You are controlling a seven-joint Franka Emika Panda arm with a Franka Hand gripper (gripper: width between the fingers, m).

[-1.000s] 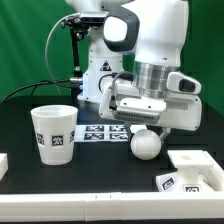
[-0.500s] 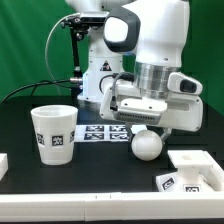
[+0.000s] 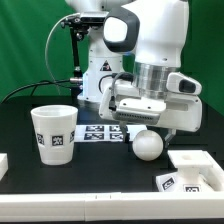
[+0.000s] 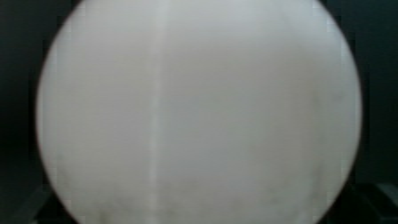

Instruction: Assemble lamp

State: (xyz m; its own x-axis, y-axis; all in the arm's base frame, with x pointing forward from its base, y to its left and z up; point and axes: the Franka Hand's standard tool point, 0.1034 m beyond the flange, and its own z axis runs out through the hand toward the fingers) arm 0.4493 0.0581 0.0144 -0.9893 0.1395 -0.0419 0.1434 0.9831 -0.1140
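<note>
The bulb (image 3: pixel 148 145) shows its round white head just under my gripper (image 3: pixel 143 132), at table level in the middle of the black table. In the wrist view the bulb (image 4: pixel 192 112) fills almost the whole picture, very close. My fingers are visible beside it in the exterior view, opening, so they do not grip it. The cup-shaped shade (image 3: pixel 55 132) stands upright at the exterior view's left, with a tag on its side. The blocky base (image 3: pixel 192 170) lies at the exterior view's lower right, with tags on its front.
The marker board (image 3: pixel 103 131) lies flat behind the bulb, between shade and gripper. The white robot pedestal (image 3: pixel 100 75) stands at the back. A white block (image 3: pixel 4 162) sits at the exterior view's left edge.
</note>
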